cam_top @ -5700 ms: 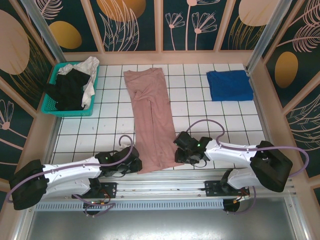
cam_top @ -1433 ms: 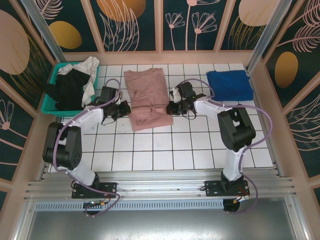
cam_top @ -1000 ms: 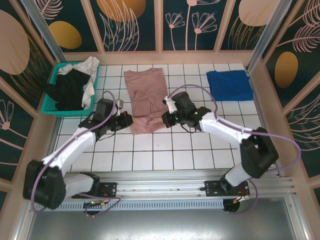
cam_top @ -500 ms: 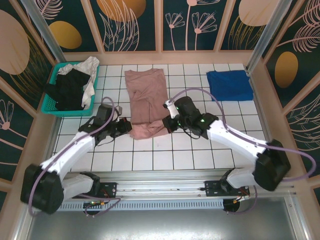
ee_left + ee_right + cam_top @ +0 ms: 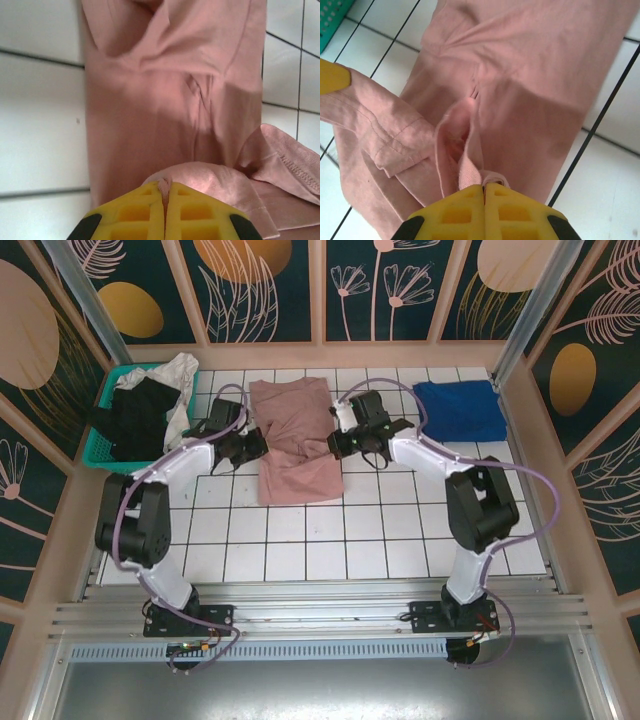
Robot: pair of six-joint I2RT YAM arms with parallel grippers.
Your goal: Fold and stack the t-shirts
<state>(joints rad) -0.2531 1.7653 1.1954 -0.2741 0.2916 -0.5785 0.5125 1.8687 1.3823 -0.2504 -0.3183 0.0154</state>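
entry: dusty-pink t-shirt (image 5: pixel 298 455). it lies at the far middle of the white tiled table (image 5: pixel 380 530), between the teal basket (image 5: pixel 128 464) and the folded royal-blue t-shirt (image 5: pixel 458 410), apart from both. we note it is much shorter than some seconds ago, when it lay full length toward the arms. its near end is now doubled over the body, and the crease is the edge nearest the bases.

left gripper (image 5: pixel 256 446): at the shirt's left edge, jaws pressed together on a pinch of pink hem (image 5: pixel 165 181).
right gripper (image 5: pixel 336 443): at the right edge, clamped the same way on a pinch of the hem.
both sit farther from the bases than half a second ago, carrying the hem back over the body.

we judge the lengthwise fold nearly laid but not yet let go. the top layer is wrinkled and bunched between the grippers.

around: black t-shirt (image 5: pixel 135 420) and white t-shirt (image 5: pixel 182 375) heaped in the basket, unfolded. the right arm's own wrist stands between the pink shirt and the blue one.
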